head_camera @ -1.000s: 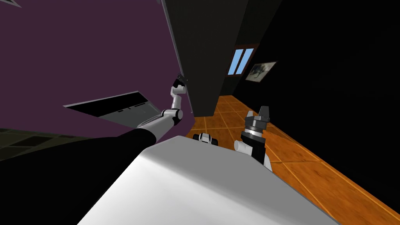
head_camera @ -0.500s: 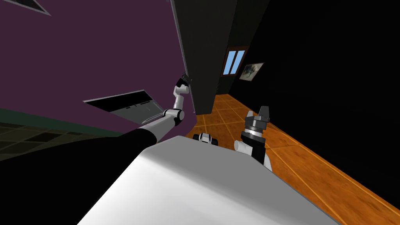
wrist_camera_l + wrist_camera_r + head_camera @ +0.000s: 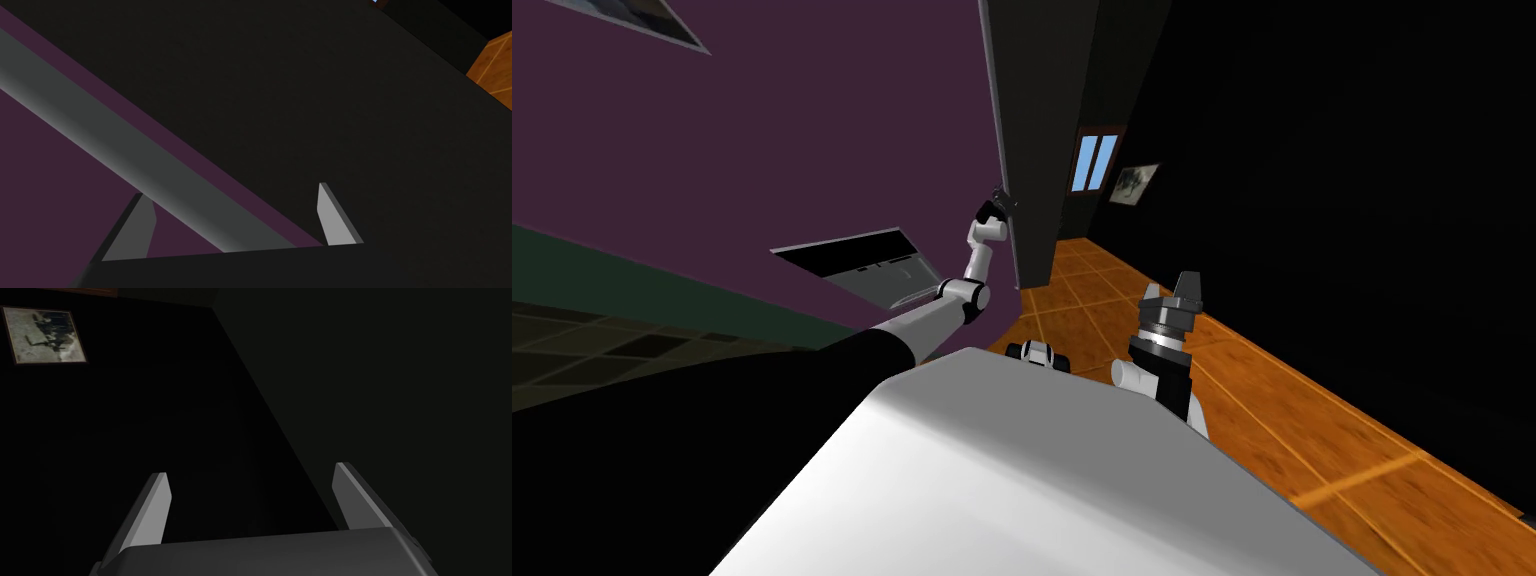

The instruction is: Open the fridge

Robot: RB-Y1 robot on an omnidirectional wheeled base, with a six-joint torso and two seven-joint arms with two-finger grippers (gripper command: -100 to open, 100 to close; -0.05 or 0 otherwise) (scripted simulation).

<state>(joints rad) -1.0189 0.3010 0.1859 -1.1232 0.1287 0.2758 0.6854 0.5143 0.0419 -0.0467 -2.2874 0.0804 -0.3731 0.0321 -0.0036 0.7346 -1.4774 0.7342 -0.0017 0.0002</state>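
Currently, the fridge (image 3: pixel 1057 120), a large purple-fronted unit, stands from 12 o'clock out to the left. The left hand (image 3: pixel 231 190) is raised to its door edge. Its fingers (image 3: pixel 334 217) are spread and straddle the grey handle bar (image 3: pixel 115 137) without pinching it. The right hand (image 3: pixel 251 469) hangs at 1 o'clock, fingers spread, holding nothing.

Risk: with the grip unclosed, any pull directed along the bar is likely to let the handle slide out between the fingers, so the door does not swing.
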